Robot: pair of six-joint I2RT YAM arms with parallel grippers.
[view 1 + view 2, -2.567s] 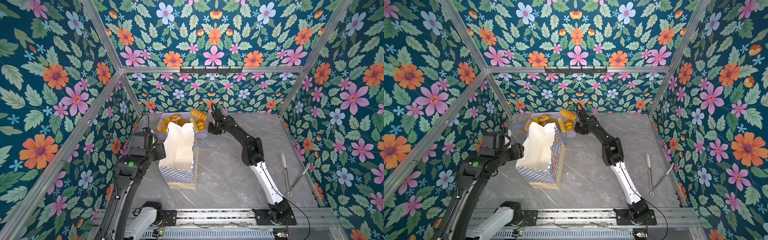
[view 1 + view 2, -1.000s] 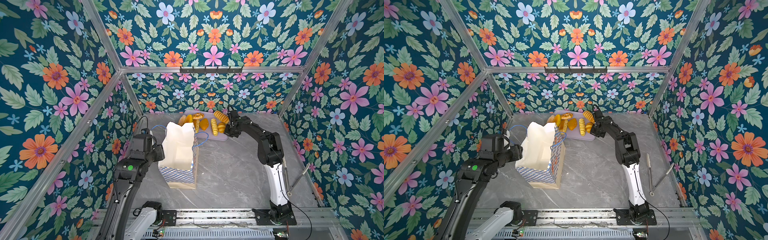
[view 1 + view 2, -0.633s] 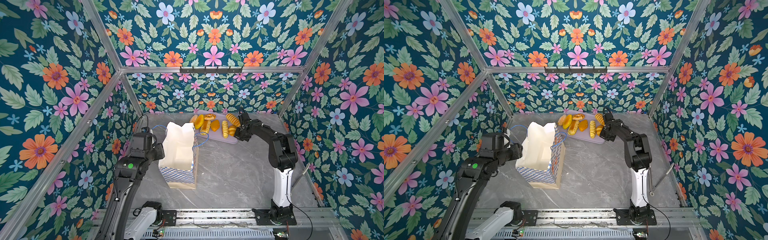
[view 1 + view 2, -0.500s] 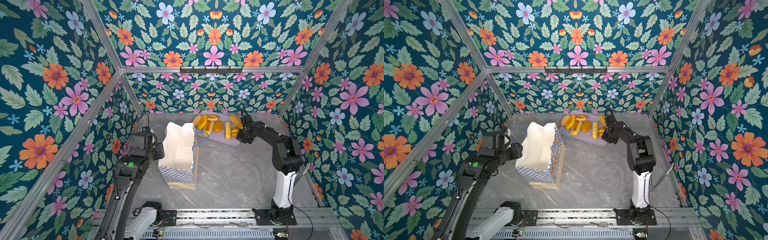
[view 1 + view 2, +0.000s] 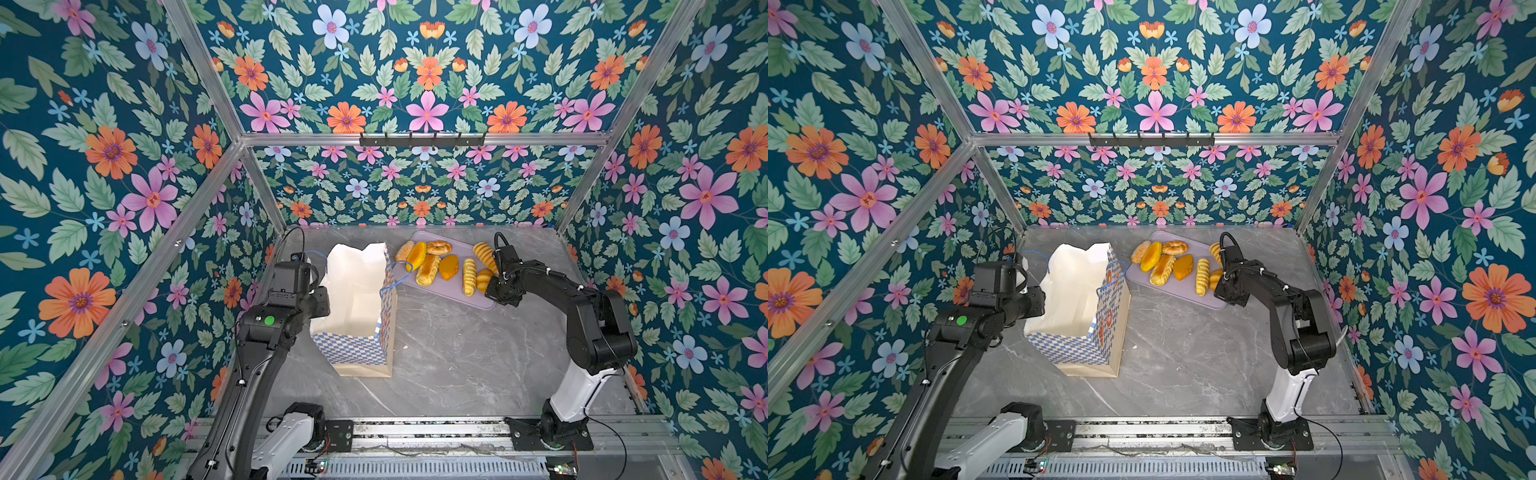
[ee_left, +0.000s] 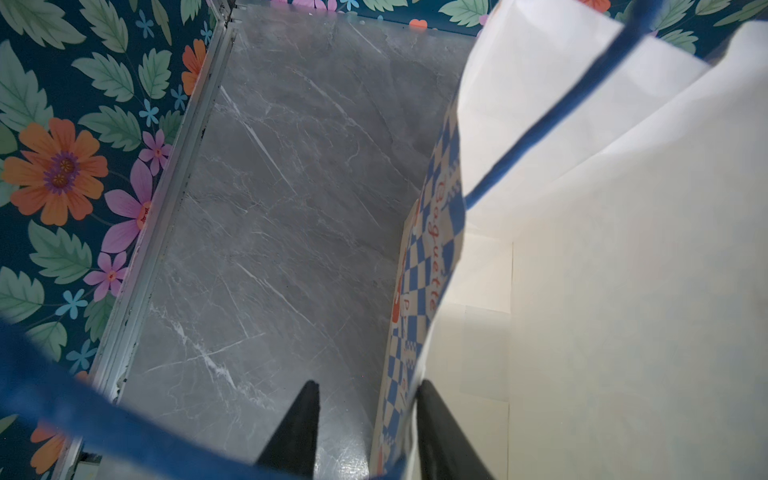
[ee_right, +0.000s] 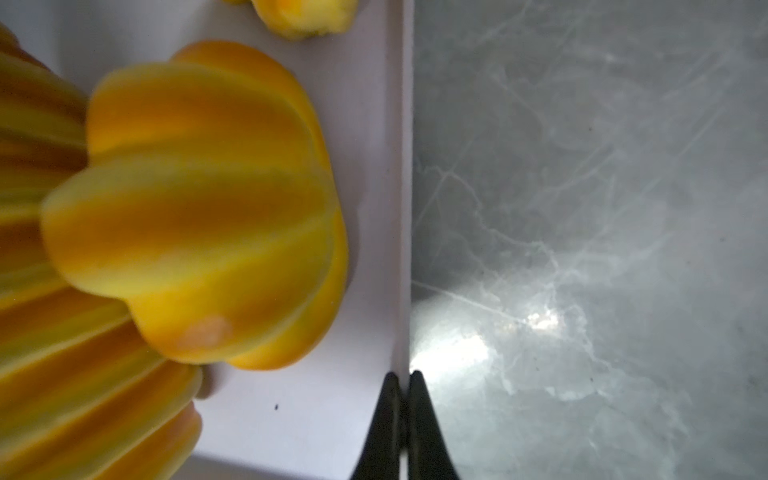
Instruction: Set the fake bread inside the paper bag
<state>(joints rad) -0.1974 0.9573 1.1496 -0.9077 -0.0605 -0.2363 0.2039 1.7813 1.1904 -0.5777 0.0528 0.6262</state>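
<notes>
**Tray dragged out from behind the bag; no bread inside yet**

Lower centre-left in both top views, the paper bag (image 5: 351, 351) stands upright and open on the grey marbled surface (image 5: 457, 365). No bread shows inside it. The left hand (image 6: 368, 386) sits at the bag's left wall. In the left wrist view its fingers stand apart and straddle the checkered paper. One is inside against the wall and the other outside with a gap, so the hand is partly open and not pinching. A blue cord handle (image 6: 561, 104) crosses that view.

Farther back, upper centre-right, the lilac tray (image 5: 457, 291) carries all the fake bread (image 5: 428, 270): ridged loaves, oval buns and a bagel ring (image 5: 439, 247). Seconds ago the tray lay tucked behind the bag's mouth. It has since slid rightward and now lies angled near the bag's right side, with every piece in plain sight. That probably gives room to pick them.

The right hand (image 7: 402, 376) is closed tight on the tray's thin edge, gripping the tray and not a loaf. A ridged bun (image 7: 199, 216) lies just beside it. It will likely have to let go before any bread can be lifted.
</notes>
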